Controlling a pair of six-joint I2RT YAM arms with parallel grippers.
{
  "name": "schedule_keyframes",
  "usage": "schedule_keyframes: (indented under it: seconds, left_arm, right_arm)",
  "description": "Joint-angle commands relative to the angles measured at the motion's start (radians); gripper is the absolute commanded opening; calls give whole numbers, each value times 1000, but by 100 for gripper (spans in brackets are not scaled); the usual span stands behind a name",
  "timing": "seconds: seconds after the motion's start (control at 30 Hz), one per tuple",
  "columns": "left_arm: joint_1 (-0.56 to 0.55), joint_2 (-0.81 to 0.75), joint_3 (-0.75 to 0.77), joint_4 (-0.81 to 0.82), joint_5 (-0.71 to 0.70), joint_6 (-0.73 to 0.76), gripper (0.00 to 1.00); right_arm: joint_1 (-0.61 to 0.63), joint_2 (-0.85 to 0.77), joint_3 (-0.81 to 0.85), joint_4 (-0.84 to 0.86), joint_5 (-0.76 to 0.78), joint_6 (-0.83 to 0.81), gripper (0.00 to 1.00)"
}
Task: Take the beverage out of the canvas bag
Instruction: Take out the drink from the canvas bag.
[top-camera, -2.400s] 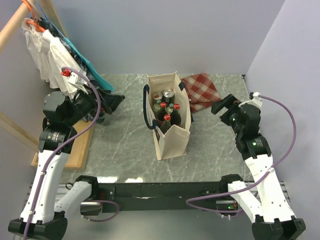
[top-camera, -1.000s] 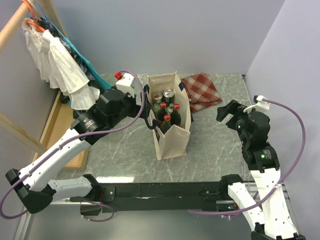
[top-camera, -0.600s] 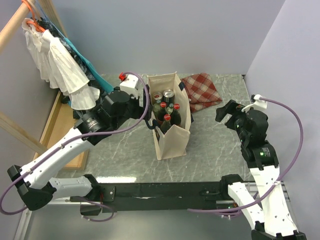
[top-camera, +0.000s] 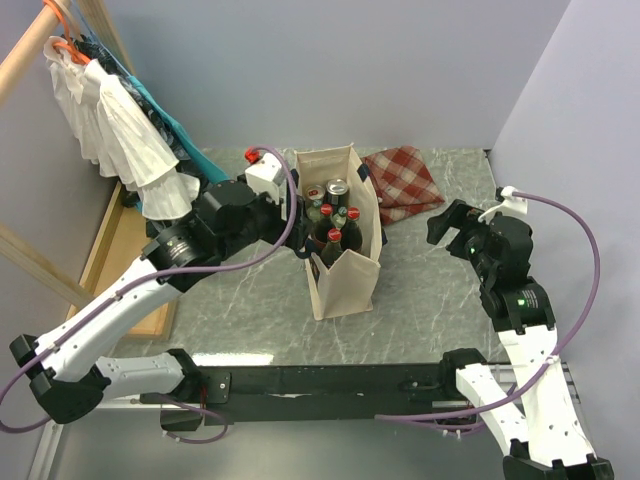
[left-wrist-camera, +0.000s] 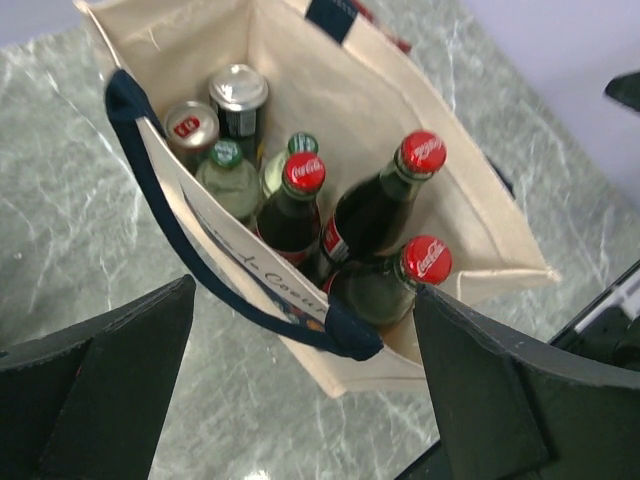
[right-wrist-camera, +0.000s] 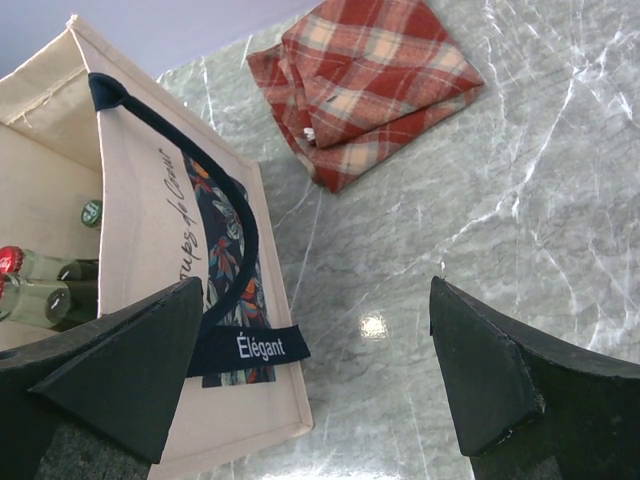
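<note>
The cream canvas bag (top-camera: 346, 286) stands upright mid-table with navy loop handles (left-wrist-camera: 170, 225). Inside it stand three dark glass bottles with red caps (left-wrist-camera: 304, 172), two green-capped bottles (left-wrist-camera: 226, 153) and two cans (left-wrist-camera: 238, 88). My left gripper (top-camera: 292, 214) hovers open at the bag's left rim, above the bottles; in the left wrist view its jaws (left-wrist-camera: 304, 300) frame the bag's near corner with nothing between them. To the right of the bag, my right gripper (top-camera: 446, 222) hangs open over bare marble (right-wrist-camera: 316, 290), apart from the bag's printed side (right-wrist-camera: 140, 250).
A folded red checked cloth (top-camera: 405, 182) lies behind the bag on the right. Clothes on hangers (top-camera: 110, 110) fill the back left. A wooden board (top-camera: 120, 265) lies along the table's left edge. Walls close the back and right.
My left arm has swung from the left side of the table to the bag's left rim. The right gripper has barely moved. Both stay open.
</note>
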Motion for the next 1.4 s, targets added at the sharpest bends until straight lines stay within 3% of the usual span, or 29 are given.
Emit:
schedule_keyframes:
  seconds: [0.0, 0.2, 0.43, 0.83, 1.37]
  left_arm:
    - [-4, 3, 43, -8, 26, 25, 96]
    - [-9, -14, 10, 38, 11, 23, 96]
    - [-85, 86, 84, -28, -15, 45, 99]
    - [-239, 230, 207, -85, -228, 68, 99]
    - [-251, 336, 289, -149, -273, 54, 95]
  right_arm:
    - [-2, -4, 35, -4, 3, -20, 100]
    - [-4, 8, 38, -12, 0, -26, 100]
    - [-4, 22, 26, 4, -14, -20, 100]
    - [-4, 36, 26, 4, -3, -26, 100]
    - [-2, 68, 17, 19, -3, -32, 100]
